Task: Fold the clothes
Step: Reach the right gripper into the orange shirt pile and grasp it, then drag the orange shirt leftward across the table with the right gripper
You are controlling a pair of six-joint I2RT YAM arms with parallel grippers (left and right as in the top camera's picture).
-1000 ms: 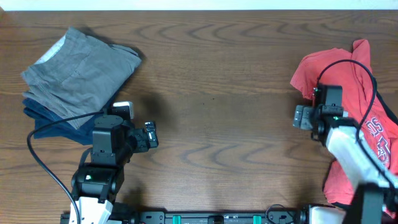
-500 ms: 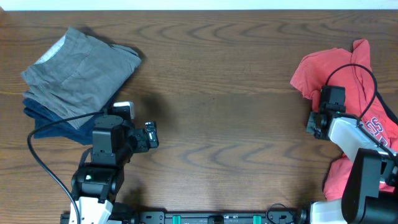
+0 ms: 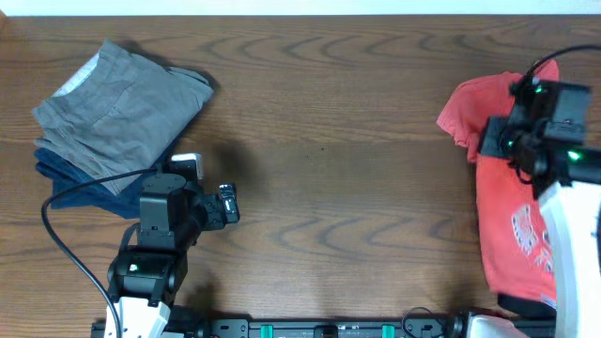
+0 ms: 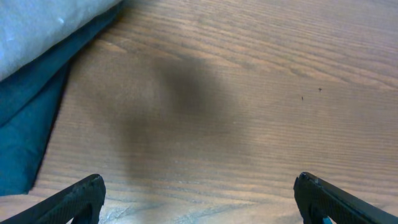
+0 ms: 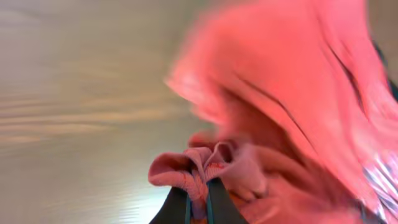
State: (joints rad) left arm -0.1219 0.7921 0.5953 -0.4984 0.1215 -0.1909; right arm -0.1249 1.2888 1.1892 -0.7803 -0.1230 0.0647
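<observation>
at the right side of the table (image 3: 329, 141), your right gripper (image 5: 198, 199) pinches a bunch of the coral-red t-shirt (image 3: 512, 216). your left gripper (image 4: 199, 190) stands spread, near the folded grey garment (image 3: 122, 103) and navy garment (image 3: 75, 183) far left.

The right jaws, wide apart a second ago, now pinch the coral T-shirt (image 3: 512, 235) and sit farther back, pulling it long.

**Robot test bench, lab-like**

A bare wood-grain table (image 3: 357, 122) carries two cabled robot arms, the left arm (image 3: 155, 225) at 7 o'clock and the right arm (image 3: 575, 216) at 4 o'clock. A black mounting rail (image 3: 319, 330) with green fittings runs along 6 o'clock.
</observation>
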